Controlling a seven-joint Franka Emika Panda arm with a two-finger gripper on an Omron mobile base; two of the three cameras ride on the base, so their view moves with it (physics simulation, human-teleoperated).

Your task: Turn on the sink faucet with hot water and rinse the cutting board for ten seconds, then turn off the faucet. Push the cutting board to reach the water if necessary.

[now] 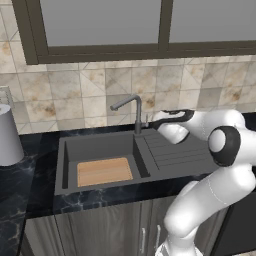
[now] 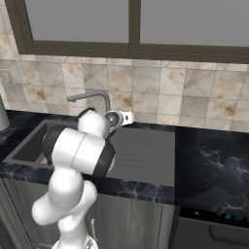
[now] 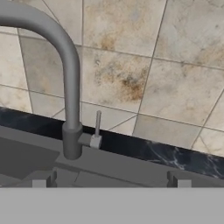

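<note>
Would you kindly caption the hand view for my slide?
Open gripper faces the sink faucet, its small side lever upright.

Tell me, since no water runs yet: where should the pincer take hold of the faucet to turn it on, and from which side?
Probably the thin lever standing upright on a stub beside the faucet post. Come straight on from the front, as the open pincer already faces it; the lever is slim and free on both sides, so the fingertips could straddle it.
</note>
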